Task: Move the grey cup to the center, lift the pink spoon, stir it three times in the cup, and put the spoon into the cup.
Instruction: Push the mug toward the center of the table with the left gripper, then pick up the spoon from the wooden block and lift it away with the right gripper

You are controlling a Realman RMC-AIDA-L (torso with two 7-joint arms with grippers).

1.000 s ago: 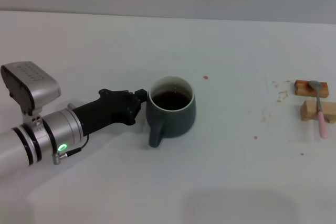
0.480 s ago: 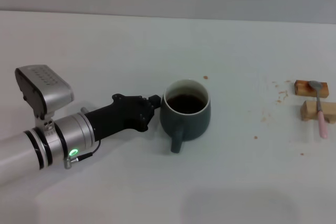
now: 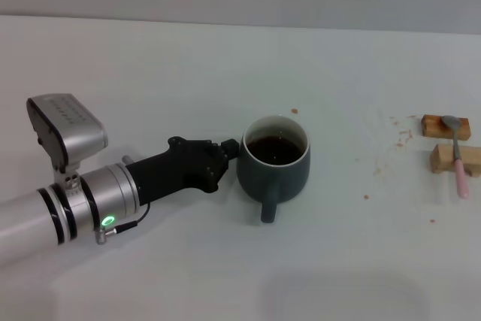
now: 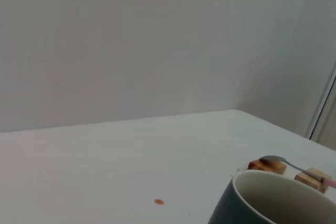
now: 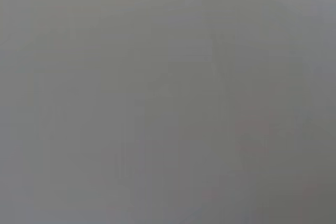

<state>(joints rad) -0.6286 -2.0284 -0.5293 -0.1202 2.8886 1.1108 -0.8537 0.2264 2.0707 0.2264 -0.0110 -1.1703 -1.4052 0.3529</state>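
**A:** Where is the grey cup (image 3: 275, 165) sitting?

**B:** Upright near the middle of the white surface (image 3: 150, 65), dark brown liquid inside, its loop handle turned toward the robot. The left wrist view catches only its rim (image 4: 278, 199).

**A:** And the left end effector (image 3: 229, 152)?

**B:** Low over the surface, its black tip right against the cup's left wall. Its fingers are pressed together.

**A:** The pink spoon (image 3: 456, 155)?

**B:** Well apart from the cup, far to the right, lying across two tan wooden blocks (image 3: 448, 141), bowl on the farther one, pink handle pointing toward the robot.

**A:** The right end effector?

**B:** It shows in no view; its wrist camera gives only flat grey.
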